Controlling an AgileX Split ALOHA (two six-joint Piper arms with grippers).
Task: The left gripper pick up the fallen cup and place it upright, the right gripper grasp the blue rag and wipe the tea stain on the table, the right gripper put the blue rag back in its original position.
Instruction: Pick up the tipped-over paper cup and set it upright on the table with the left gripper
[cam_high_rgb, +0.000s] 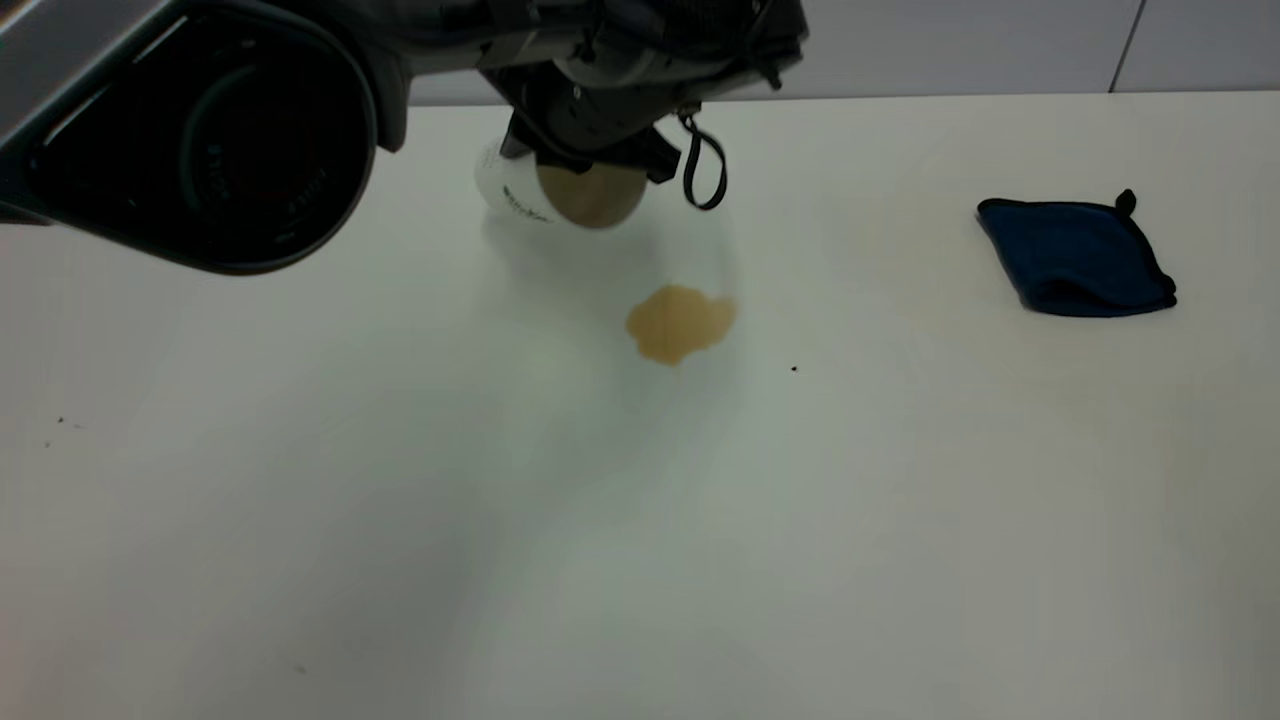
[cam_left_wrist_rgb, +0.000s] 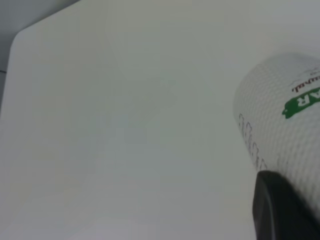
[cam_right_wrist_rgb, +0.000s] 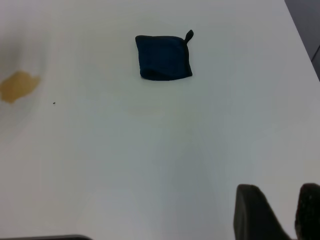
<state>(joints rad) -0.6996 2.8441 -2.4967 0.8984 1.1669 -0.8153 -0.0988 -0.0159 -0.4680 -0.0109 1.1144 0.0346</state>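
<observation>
The cup (cam_high_rgb: 560, 195) lies on its side at the back of the table (cam_high_rgb: 640, 520), its cream inside facing the exterior camera. My left gripper (cam_high_rgb: 588, 160) comes down over it, fingers closed. In the left wrist view one black finger (cam_left_wrist_rgb: 277, 210) presses on the dimpled wall of the cup (cam_left_wrist_rgb: 280, 130); the other finger is out of view. The tea stain (cam_high_rgb: 680, 323) is on the table just in front of the cup. The blue rag (cam_high_rgb: 1075, 255) lies folded at the right. My right gripper (cam_right_wrist_rgb: 278, 192) is open and empty, well away from the rag (cam_right_wrist_rgb: 164, 56).
The left arm's large dark housing (cam_high_rgb: 200, 130) fills the upper left of the exterior view. A tiny black speck (cam_high_rgb: 794, 368) lies right of the stain. The table's rounded corner (cam_left_wrist_rgb: 22, 35) shows in the left wrist view. The stain also shows in the right wrist view (cam_right_wrist_rgb: 19, 85).
</observation>
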